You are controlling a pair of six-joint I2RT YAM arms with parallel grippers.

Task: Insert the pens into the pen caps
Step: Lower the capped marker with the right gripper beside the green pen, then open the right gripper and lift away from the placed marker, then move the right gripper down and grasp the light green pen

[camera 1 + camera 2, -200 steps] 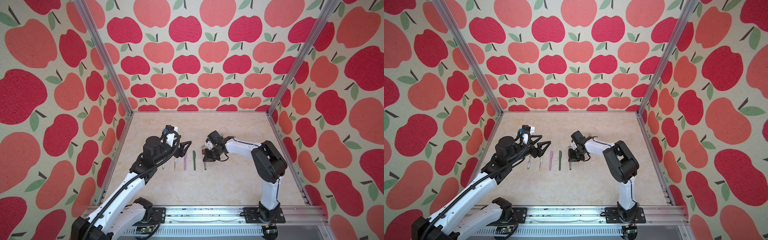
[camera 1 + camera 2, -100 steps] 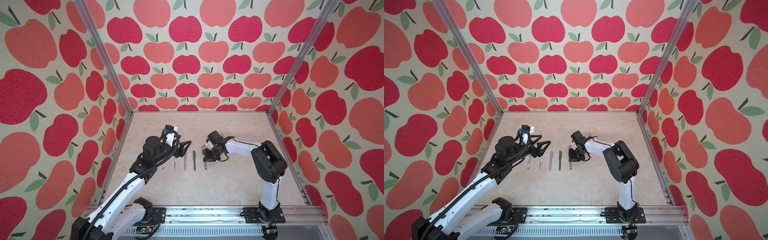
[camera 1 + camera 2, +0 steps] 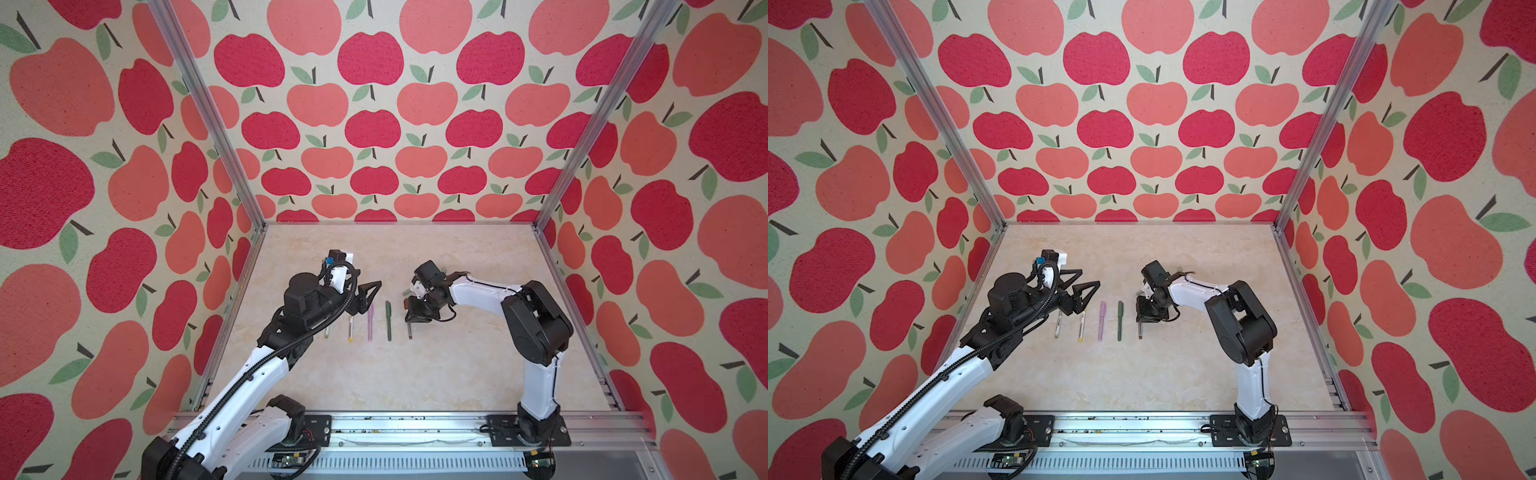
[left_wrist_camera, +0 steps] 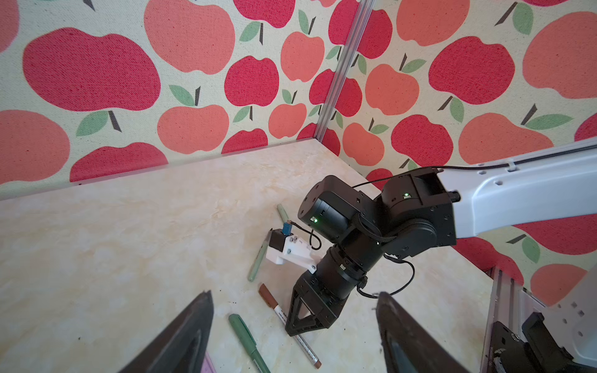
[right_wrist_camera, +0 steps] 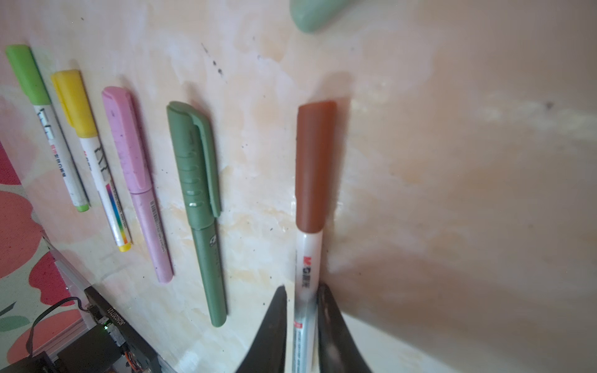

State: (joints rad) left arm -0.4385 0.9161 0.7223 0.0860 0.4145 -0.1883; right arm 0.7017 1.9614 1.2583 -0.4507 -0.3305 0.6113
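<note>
Brown-capped pen [image 5: 309, 255] lies flat on the table [image 5: 452, 181], at one end of the pen row. My right hand [image 5: 300, 290] straddles its white barrel, fingers narrow; gripping or not, I cannot tell. My left hand [image 3: 1088, 279] hangs wide open above the table by the far end of the pink pen.

Over the last second I watched the right gripper [image 5: 302, 287] let go. Its fingers [image 5: 271, 326], which had been pinched tight on the white barrel of the brown-capped pen [image 5: 315, 168], eased slightly apart, so a thin gap opened between one finger and the barrel. The pen was left lying on the table [image 5: 452, 193], flanked but no longer squeezed.
</note>
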